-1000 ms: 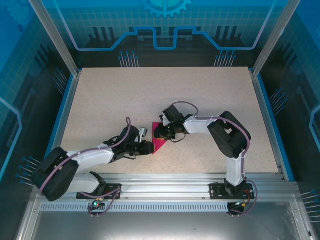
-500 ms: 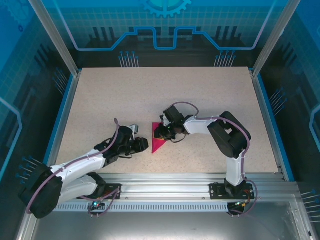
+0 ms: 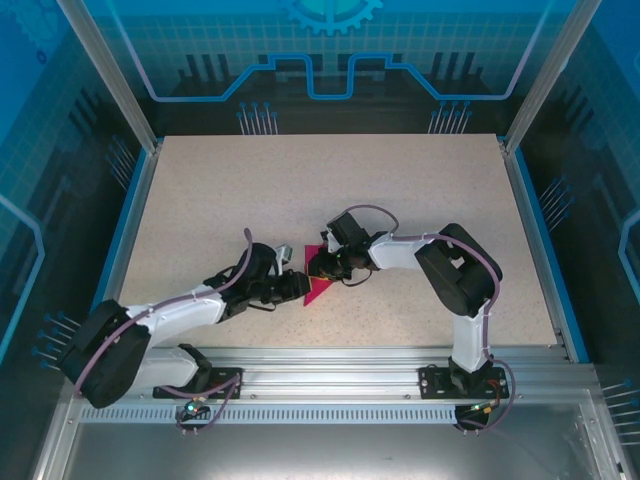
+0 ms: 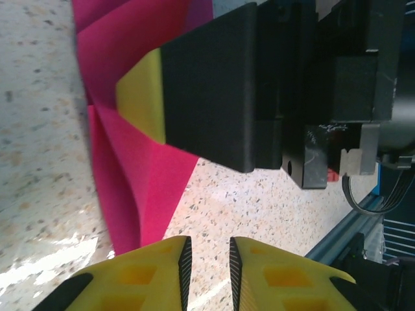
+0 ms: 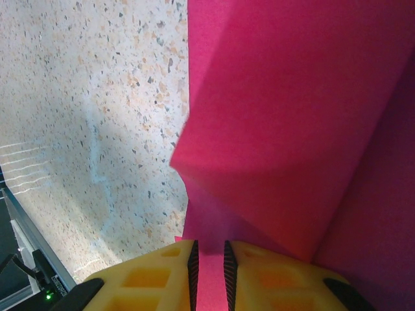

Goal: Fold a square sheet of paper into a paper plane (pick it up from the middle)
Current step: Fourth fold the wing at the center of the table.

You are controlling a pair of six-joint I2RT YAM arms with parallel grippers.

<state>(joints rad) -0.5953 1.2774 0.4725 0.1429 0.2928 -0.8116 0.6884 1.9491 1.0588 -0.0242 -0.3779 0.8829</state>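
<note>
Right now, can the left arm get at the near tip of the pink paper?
Probably yes. The left gripper sits right beside the paper, jaws nearly shut with nothing between them. The right gripper pins the paper's far part, leaving the near tip uncovered.

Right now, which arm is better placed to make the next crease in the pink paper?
Left, probably. The right gripper is pinning the paper, fingers nearly shut on it. The left gripper sits at the paper's near edge, jaws almost closed on nothing, free to press.

My yellow plastic fingers (image 5: 149,278) look smooth beside matt, creased magenta paper (image 5: 292,129) on the speckled, faintly glossy tabletop (image 5: 97,97).
</note>
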